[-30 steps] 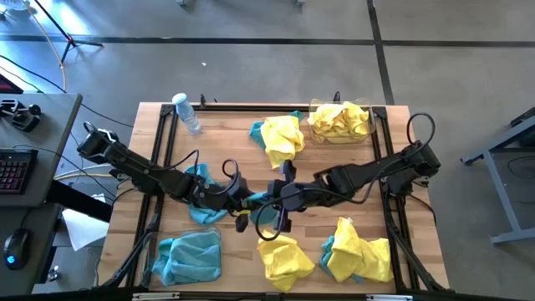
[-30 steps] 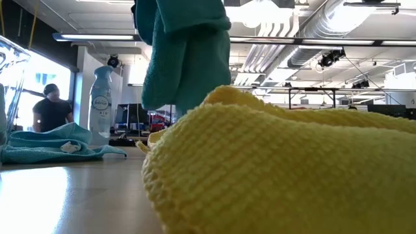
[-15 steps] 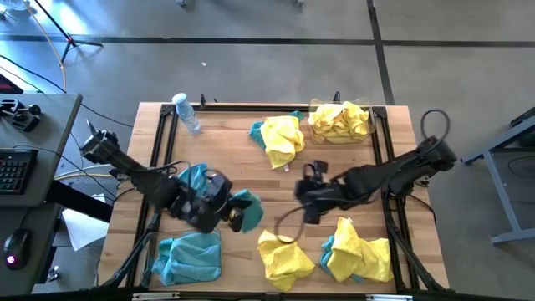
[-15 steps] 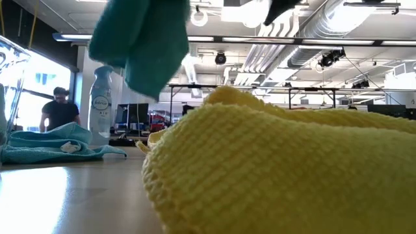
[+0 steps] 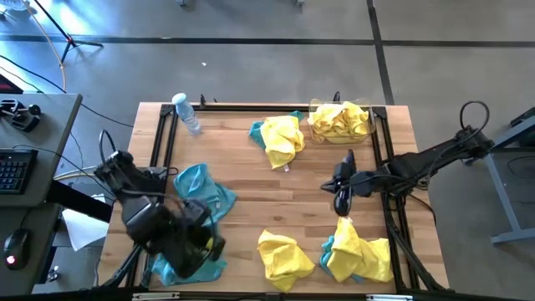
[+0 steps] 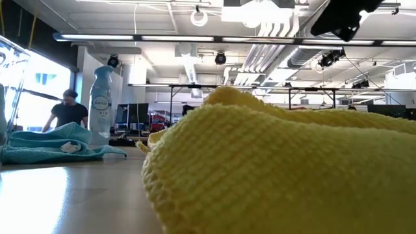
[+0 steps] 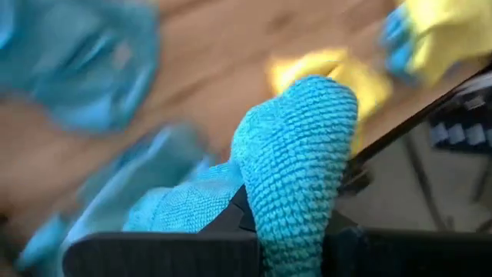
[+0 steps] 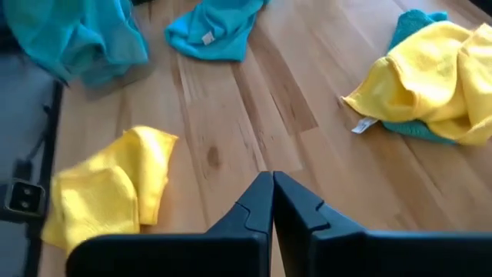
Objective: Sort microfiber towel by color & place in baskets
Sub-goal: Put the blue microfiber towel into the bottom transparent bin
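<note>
Handoff looks done, so you're basically mid-delivery with a teal one. Nearest to you at the front edge of the desk (image 5: 276, 180), the left gripper (image 5: 194, 242) sits right over the teal basket (image 5: 191, 259) in the front-left corner, jaws clamped on a teal towel (image 7: 296, 165) that drapes over them in the left wrist view. A second ago that cloth hung mid-desk between both arms; half a second ago the left arm was already swinging it away. Teal sorting is one release from gaining another piece, I'd say.

Along the same front edge there's a loose yellow towel (image 5: 284, 255) and a yellow-and-teal heap (image 5: 358, 255) in the front-right corner, untouched across all three moments.

Mid-desk, another teal towel (image 5: 203, 186) lies on the left. The right gripper (image 5: 343, 201) has pulled back toward the right side, near that heap, jaws pinched together and empty; they were wider half a second ago, which reads like you letting go of the cloth.

Farther back, a yellow towel on a teal one (image 5: 280, 138) lies just beside the yellow basket (image 5: 341, 121) in the back-right corner. The spray bottle (image 5: 185, 111) is at back left.

Next for the right arm is probably that heap.
</note>
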You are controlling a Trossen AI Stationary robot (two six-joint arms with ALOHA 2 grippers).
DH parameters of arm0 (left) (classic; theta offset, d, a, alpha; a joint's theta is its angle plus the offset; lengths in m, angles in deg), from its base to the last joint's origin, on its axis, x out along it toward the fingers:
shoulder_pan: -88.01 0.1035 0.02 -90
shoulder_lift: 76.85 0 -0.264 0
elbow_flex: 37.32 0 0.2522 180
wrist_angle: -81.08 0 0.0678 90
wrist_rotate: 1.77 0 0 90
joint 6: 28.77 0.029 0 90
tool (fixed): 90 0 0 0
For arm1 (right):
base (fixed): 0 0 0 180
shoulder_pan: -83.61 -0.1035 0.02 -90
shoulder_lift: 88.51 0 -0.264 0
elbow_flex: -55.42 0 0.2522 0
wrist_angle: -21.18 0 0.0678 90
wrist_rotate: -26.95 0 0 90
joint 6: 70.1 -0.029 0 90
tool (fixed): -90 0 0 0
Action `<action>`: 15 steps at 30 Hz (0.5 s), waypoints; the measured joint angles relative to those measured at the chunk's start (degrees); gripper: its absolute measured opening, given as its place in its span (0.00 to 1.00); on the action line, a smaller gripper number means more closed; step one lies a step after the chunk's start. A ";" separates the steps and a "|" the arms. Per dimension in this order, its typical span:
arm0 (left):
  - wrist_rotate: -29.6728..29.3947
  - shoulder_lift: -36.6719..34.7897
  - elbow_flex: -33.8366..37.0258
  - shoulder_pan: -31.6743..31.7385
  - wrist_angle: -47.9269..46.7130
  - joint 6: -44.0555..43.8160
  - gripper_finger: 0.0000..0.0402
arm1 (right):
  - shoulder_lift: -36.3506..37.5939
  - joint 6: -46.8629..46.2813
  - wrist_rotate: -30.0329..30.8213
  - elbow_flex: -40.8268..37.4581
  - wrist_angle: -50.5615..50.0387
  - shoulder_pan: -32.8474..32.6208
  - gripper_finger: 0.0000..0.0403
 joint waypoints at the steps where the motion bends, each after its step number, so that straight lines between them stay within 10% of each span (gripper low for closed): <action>1: 1.86 0.60 -0.89 -0.94 -0.05 -1.22 0.00 | 0.84 -0.69 -0.04 -0.80 0.35 0.00 0.02; 15: 12.82 0.21 10.83 -11.32 0.20 -3.48 0.00 | -0.04 -3.05 -0.04 -2.86 6.04 0.00 0.00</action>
